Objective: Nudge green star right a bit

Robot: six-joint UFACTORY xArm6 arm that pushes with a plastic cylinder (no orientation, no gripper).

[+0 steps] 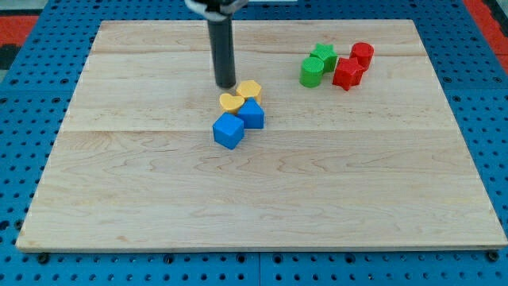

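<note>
Honestly nothing's done yet: my tip (226,84) (bare rod, no fingers) sits by the yellow blocks (241,96) mid-counter (159,199), well left of the green star-shaped block (323,54) at upper right.

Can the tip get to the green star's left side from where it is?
Probably yes. My tip sits left of the green star, beside the yellow blocks, and bare board lies between; only the green cylinder crowds the star's lower left.

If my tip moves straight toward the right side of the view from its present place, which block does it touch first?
Probably the yellow block, which sits just right of my tip and slightly lower in the view. Depth is unclear, so it might only graze it. Farther right are the green cylinder and green star.
</note>
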